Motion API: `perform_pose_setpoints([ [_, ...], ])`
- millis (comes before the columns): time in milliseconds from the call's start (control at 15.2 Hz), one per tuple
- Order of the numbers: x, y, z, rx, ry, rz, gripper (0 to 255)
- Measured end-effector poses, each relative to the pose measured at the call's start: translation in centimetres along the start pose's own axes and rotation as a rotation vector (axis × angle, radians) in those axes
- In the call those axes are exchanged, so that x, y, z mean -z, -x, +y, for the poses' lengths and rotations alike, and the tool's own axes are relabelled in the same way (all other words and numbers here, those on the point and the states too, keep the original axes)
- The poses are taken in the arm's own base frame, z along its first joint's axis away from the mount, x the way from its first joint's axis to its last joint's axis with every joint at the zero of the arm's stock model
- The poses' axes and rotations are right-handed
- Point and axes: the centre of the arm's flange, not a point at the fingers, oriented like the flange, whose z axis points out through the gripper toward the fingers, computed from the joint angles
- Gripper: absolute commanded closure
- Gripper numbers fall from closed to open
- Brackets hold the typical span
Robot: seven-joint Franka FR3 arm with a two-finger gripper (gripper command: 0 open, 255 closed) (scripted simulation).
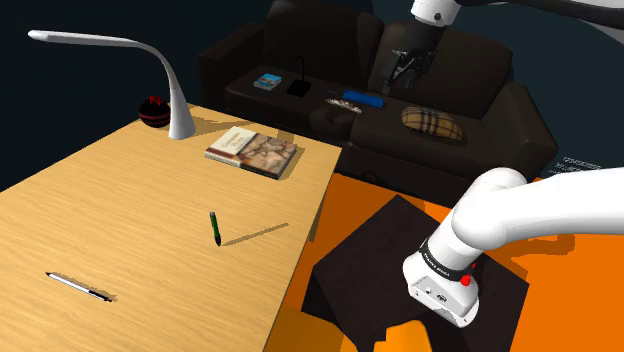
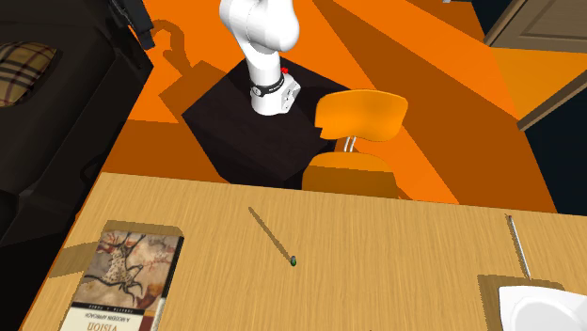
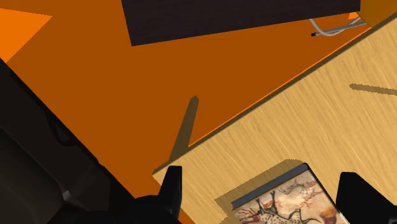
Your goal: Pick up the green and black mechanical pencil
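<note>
My white arm (image 1: 520,205) rises at the shoulder view's lower right, loops overhead and comes back in along the top edge. My black gripper (image 1: 403,68) hangs high, pointing downward, its fingers (image 3: 170,188) spread wide apart, clasping nothing.

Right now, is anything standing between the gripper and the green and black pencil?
Nothing visible does. The black gripper hangs open, high over the edge of the light wooden table; the green and black mechanical pencil stands upright on bare wood, apart from the illustrated book.
</note>
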Motion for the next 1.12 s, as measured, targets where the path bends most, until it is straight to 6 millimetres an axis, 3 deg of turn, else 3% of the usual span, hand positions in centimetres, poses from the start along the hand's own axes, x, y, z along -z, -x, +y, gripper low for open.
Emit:
perform_pose_setpoints([
  [132, -0.3, 0.1, -0.5, -0.004, 0.0, -0.001, 0],
  [330, -2.4, 0.2, -3.3, -0.026, 0.001, -0.008, 0],
  [660, -4.5, 0.3, -9.5, -0.069, 0.003, -0.019, 0],
  [1122, -9.4, 0.1, -17.4, -0.135, 0.006, -0.036, 0],
])
